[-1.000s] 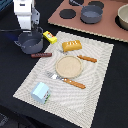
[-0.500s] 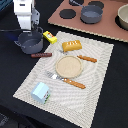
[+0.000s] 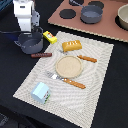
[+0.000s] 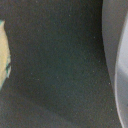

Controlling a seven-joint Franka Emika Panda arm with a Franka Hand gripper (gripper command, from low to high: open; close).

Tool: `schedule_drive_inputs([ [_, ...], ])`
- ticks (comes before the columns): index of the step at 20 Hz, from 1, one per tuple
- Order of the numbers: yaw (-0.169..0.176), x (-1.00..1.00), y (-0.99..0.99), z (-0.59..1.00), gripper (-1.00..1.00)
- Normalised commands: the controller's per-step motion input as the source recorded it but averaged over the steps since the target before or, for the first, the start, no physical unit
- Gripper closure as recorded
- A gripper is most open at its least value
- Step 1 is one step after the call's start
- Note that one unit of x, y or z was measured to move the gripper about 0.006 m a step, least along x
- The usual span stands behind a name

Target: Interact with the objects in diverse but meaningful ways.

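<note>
My white gripper (image 3: 27, 31) hangs at the exterior view's left, just above the dark grey two-handled pot (image 3: 31, 44). Its fingers are part open. The small yellow packet with a red mark (image 3: 49, 36) lies right of the pot. The orange ridged bread loaf (image 3: 71, 46) lies on the pale placemat (image 3: 95, 95). The small pale blue carton (image 3: 41, 91) stands at the mat's near left corner. The wrist view shows dark tabletop, a grey curved pot wall (image 4: 117, 55) and a pale yellow edge (image 4: 4, 55); no fingers show there.
A round tan plate (image 3: 68, 65) sits mid-mat, with a wooden-handled knife (image 3: 86, 58) beside it and a wooden-handled fork (image 3: 67, 80) in front. A dark brown stick-like item (image 3: 41, 55) lies by the pot. A brown toy stove (image 3: 107, 27) at the back holds a second grey pot (image 3: 91, 13) and a bowl (image 3: 123, 16).
</note>
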Motion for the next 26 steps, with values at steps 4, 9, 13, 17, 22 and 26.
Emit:
schedule_drive_inputs([
  [4,0.0,-0.08,-0.04,0.0,1.0],
  [9,0.0,-0.06,-0.03,0.0,1.0],
  [13,0.0,-0.05,-0.05,0.0,1.0],
  [17,0.0,0.0,-0.01,0.0,1.0],
  [22,-0.012,0.0,-0.02,0.53,1.0],
  [26,-0.044,0.01,0.09,1.0,1.0],
])
